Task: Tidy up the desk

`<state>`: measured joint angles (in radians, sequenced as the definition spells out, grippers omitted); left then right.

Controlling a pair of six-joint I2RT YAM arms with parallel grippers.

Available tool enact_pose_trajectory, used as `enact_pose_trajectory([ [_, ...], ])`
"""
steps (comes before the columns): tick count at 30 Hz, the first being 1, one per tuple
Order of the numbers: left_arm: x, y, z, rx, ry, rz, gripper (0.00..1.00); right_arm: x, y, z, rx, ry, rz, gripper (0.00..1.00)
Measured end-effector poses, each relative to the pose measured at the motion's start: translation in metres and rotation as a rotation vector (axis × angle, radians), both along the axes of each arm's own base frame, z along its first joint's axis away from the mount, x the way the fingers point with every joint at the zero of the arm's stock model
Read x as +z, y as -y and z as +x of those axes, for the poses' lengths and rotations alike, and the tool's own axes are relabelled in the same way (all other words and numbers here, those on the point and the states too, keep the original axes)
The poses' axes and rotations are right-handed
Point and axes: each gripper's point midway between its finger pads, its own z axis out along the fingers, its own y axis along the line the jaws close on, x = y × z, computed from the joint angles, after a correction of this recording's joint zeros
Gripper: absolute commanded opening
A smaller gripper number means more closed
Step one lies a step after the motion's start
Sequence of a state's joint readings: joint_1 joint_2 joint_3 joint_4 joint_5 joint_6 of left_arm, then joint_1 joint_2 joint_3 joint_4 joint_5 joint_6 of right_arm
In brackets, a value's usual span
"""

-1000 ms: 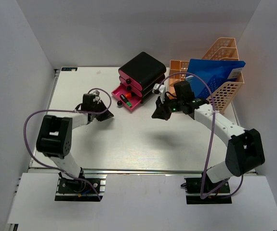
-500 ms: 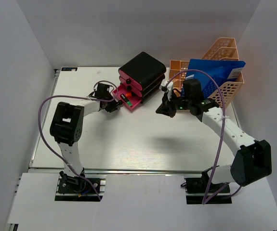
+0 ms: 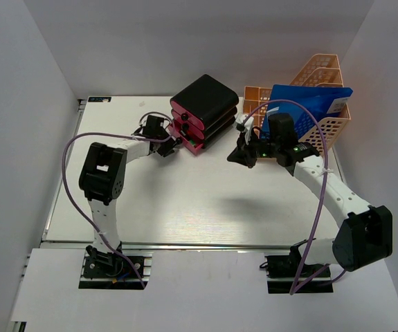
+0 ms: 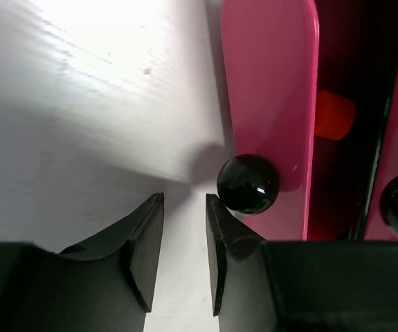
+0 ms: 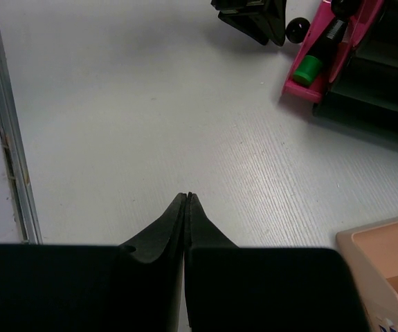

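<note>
The white desk [image 3: 185, 200] holds a black-and-pink drawer box [image 3: 204, 104] at the back. Its bottom pink drawer [image 3: 190, 142] sticks out only a little. My left gripper [image 3: 167, 146] is at the drawer's front, slightly open and empty. In the left wrist view one fingertip [image 4: 216, 207] touches the drawer's black knob [image 4: 247, 184] on the pink drawer front [image 4: 271, 104]. My right gripper [image 3: 243, 156] is shut and empty above the desk, right of the box. In the right wrist view its tips [image 5: 187, 198] hover over bare desk [image 5: 150, 104].
A peach mesh file rack [image 3: 323, 117] holding a blue folder [image 3: 308, 104] stands at the back right; its corner shows in the right wrist view [image 5: 385, 256]. The drawer [image 5: 323, 62] holds a green-capped item [image 5: 309, 69]. The silver rail [image 3: 205, 246] runs along the front edge.
My left gripper has moved right against the pink drawer, and the drawer has slid most of the way into the box. My right gripper has shifted slightly right and back.
</note>
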<state>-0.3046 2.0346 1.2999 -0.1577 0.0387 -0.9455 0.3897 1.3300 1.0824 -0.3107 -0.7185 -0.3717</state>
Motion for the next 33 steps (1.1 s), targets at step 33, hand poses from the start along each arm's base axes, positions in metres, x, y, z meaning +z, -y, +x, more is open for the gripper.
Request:
enact_pose_trajectory([
  [33, 0.005, -0.007, -0.063, -0.091, -0.006, 0.04, 0.37, -0.001, 0.018, 0.015, -0.043, 0.025, -0.01, 0.03],
])
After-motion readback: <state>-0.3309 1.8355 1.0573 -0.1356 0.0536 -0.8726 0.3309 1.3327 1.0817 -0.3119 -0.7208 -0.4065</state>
